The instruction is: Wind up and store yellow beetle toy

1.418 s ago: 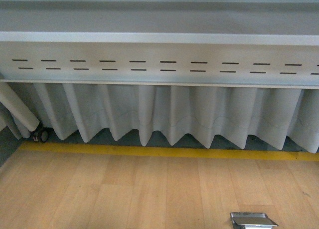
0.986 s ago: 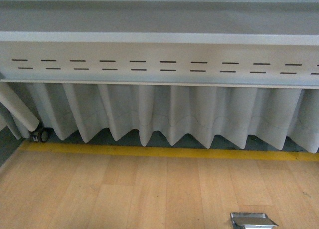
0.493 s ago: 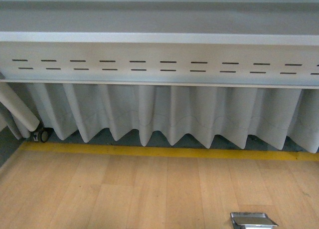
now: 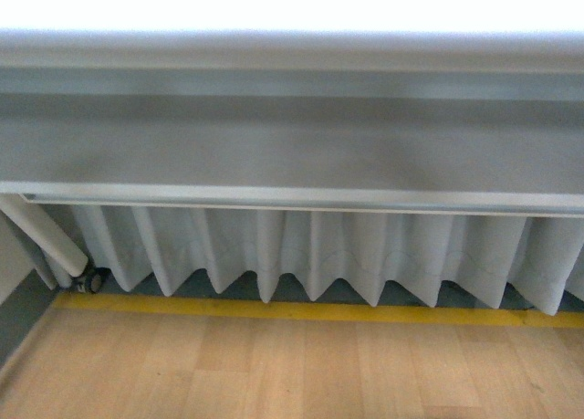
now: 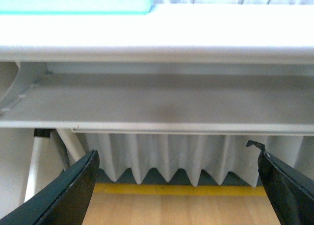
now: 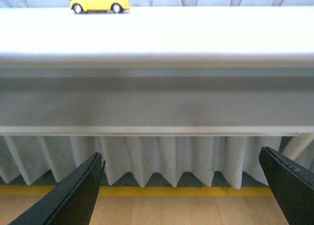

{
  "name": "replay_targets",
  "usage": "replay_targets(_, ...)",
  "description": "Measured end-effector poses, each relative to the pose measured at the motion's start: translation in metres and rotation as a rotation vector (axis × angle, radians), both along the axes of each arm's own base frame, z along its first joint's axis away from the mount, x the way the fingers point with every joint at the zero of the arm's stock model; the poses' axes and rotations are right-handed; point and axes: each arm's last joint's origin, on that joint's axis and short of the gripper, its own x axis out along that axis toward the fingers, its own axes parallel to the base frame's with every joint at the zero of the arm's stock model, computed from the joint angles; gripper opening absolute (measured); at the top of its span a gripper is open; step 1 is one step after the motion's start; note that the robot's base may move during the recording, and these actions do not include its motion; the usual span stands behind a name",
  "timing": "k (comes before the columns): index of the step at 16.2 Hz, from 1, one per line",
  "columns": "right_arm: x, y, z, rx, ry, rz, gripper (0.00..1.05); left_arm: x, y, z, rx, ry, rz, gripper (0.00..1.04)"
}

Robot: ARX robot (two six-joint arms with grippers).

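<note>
White table edge above pleated grey skirt; wood floor, yellow strip.

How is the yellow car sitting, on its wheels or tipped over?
Upright: the yellow beetle toy stands on its wheels on the table.

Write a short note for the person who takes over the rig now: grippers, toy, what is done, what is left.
Left gripper: open, empty, facing the table edge.
Right gripper: open, empty, facing the table edge.
Toy: on its wheels on the white table, apart from both grippers; it shows only in the right wrist view.
Done: nothing that shows.
Left: grasp the toy, wind it up, store it. The teal box on the table, left of the toy, looks like the storage place.
</note>
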Motion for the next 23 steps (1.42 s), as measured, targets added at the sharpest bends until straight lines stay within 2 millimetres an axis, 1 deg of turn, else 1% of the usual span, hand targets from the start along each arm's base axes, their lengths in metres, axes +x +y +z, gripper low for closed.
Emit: replay_targets(23, 0.0000, 0.0000, -0.0001, 0.004, 0.001, 0.000, 0.98, 0.0000, 0.0000, 0.0000, -0.003, 0.000, 0.000, 0.98)
